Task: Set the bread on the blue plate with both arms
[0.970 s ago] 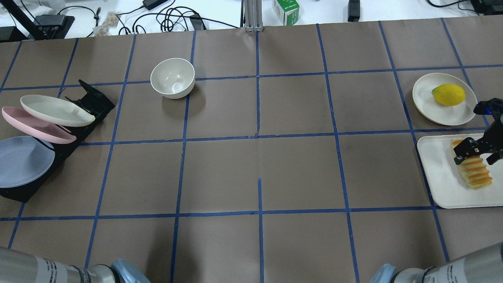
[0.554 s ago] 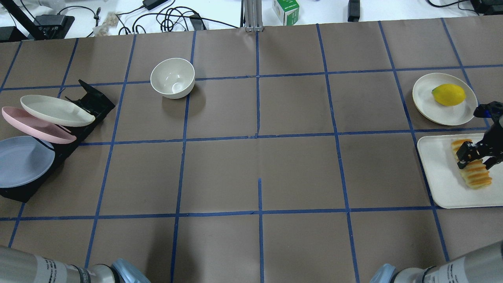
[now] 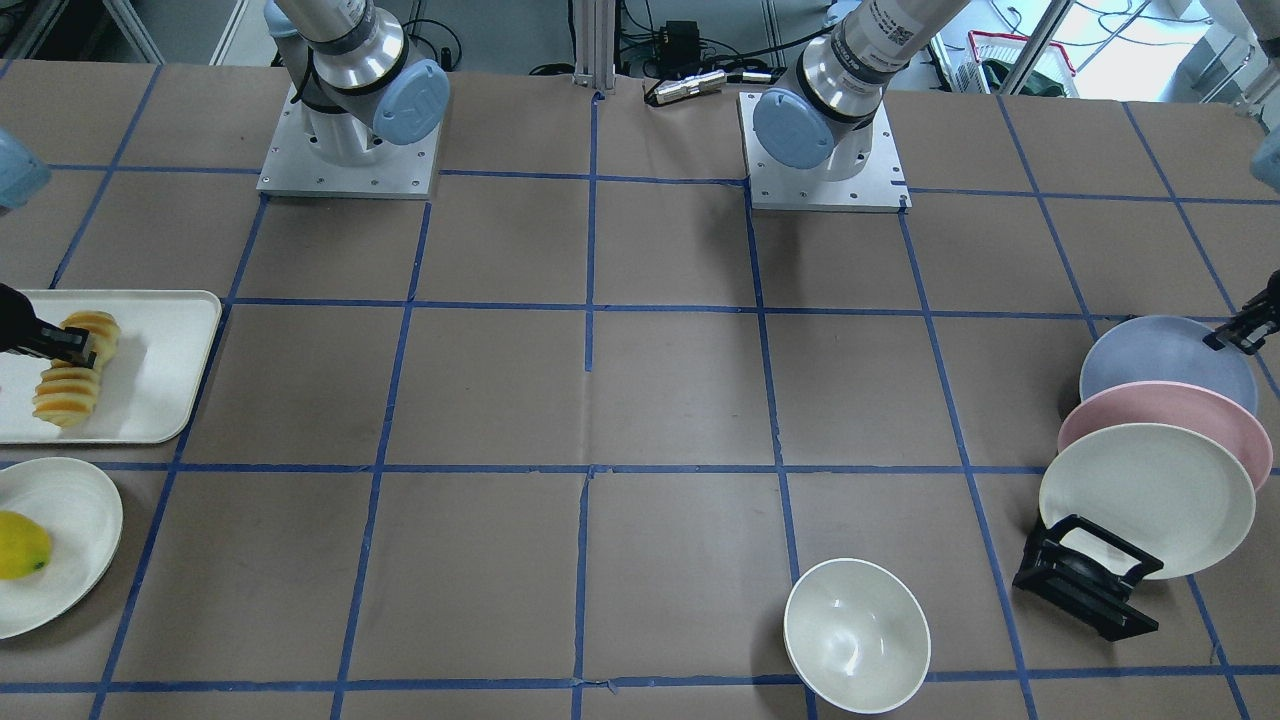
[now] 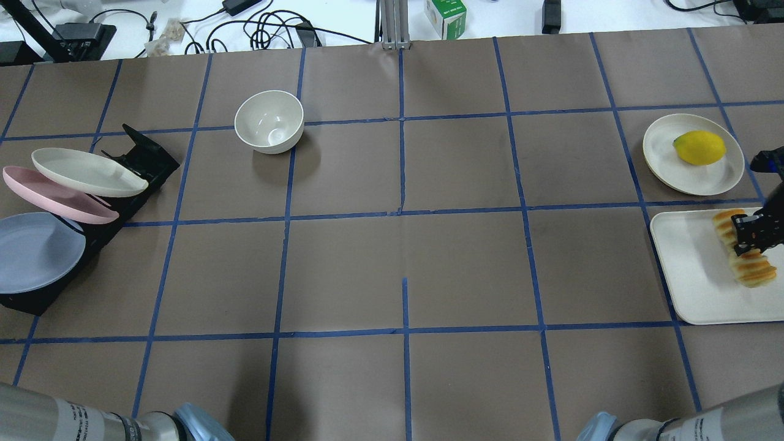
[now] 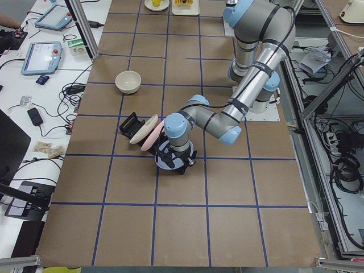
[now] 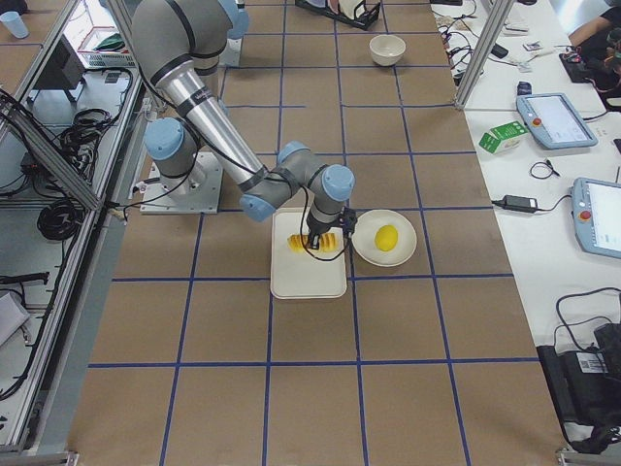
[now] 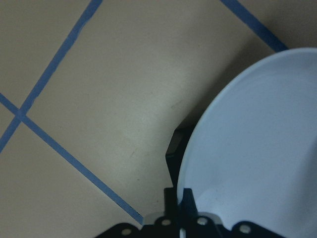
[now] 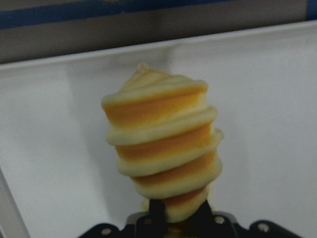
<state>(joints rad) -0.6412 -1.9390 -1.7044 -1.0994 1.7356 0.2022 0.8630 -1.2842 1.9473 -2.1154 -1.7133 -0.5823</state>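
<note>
Right gripper clamped across bread over tray; left gripper closed on blue plate rim, plate leaning in rack.

table centre open | bowl far-left | pink plate just beside blue plate

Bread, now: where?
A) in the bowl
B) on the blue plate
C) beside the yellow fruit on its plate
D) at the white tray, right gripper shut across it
D: the bread lies within the white tray outline, with the right gripper clamped across its middle; the blue plate carries no bread.
</note>
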